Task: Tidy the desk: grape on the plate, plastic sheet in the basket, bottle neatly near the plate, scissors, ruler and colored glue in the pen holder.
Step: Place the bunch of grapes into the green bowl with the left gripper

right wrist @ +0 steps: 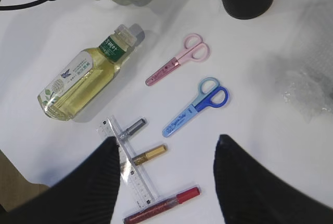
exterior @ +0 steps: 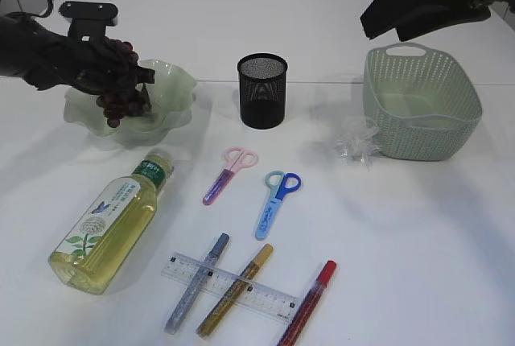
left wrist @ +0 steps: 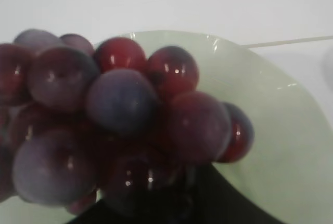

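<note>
My left gripper (exterior: 135, 80) is shut on the dark red grape (exterior: 121, 105) bunch, which hangs into the pale green plate (exterior: 173, 80). In the left wrist view the grape (left wrist: 125, 104) fills the picture above the plate (left wrist: 291, 146). The bottle (exterior: 109, 225) lies on its side at the front left. Pink scissors (exterior: 229, 173) and blue scissors (exterior: 276, 201) lie mid-table. The clear ruler (exterior: 229, 286) lies across silver (exterior: 195, 283) and gold (exterior: 235, 290) colored glue, beside red glue (exterior: 308, 302). The plastic sheet (exterior: 358, 141) rests against the basket (exterior: 422, 105). My right gripper (right wrist: 167, 139) hangs open, high up.
The black mesh pen holder (exterior: 262, 90) stands behind the scissors, between plate and basket. The right arm (exterior: 426, 0) hovers above the basket's back rim. The table's back edge runs behind the plate.
</note>
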Robot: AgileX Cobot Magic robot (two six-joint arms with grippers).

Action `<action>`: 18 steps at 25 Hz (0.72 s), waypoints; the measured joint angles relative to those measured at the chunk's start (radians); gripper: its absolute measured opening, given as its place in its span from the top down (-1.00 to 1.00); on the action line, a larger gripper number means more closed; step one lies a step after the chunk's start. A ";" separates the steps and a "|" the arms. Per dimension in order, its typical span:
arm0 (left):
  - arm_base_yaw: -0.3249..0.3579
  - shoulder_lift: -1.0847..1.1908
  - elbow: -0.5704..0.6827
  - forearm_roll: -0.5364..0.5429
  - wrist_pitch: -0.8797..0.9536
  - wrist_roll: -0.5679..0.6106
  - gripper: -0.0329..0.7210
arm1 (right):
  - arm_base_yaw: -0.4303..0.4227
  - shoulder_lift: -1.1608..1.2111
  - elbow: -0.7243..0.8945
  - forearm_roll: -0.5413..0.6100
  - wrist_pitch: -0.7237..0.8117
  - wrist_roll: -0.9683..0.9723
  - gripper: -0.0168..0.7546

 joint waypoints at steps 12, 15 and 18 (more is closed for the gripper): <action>0.000 0.023 0.000 0.010 -0.068 0.000 0.01 | 0.000 0.000 0.000 0.000 -0.002 0.048 -0.22; 0.000 0.023 0.000 0.012 -0.065 0.000 -0.21 | 0.000 0.000 0.000 0.000 -0.002 0.051 -0.22; 0.000 0.023 -0.007 0.003 -0.017 0.000 -0.36 | 0.000 0.000 0.000 0.000 -0.002 0.051 -0.22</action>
